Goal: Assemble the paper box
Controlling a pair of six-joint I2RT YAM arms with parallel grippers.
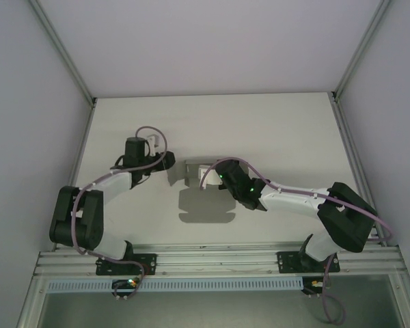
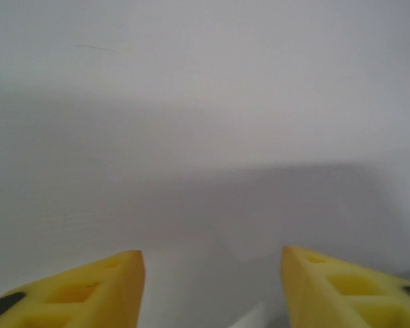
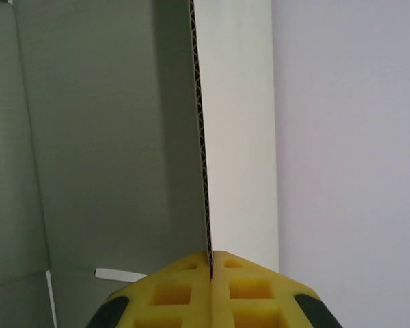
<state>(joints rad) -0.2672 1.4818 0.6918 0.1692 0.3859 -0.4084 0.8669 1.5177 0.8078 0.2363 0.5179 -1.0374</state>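
The paper box (image 1: 193, 169) is pale grey card, standing on the white table (image 1: 273, 130) near its middle, with its grey lid flap spread out in front. My right gripper (image 1: 206, 176) is shut on it. In the right wrist view the yellow fingertips (image 3: 211, 256) pinch the corrugated edge of an upright wall of the paper box (image 3: 236, 137), with the grey inner panel to the left. My left gripper (image 1: 169, 162) stands just left of the box. Its yellow fingers (image 2: 116, 287) are apart with nothing between them (image 2: 212, 256), facing a blurred pale surface.
Grey enclosure walls (image 1: 27, 102) close in the table on the left, back and right. An aluminium rail (image 1: 219, 256) carrying both arm bases runs along the near edge. Bare table lies behind the box and to the right.
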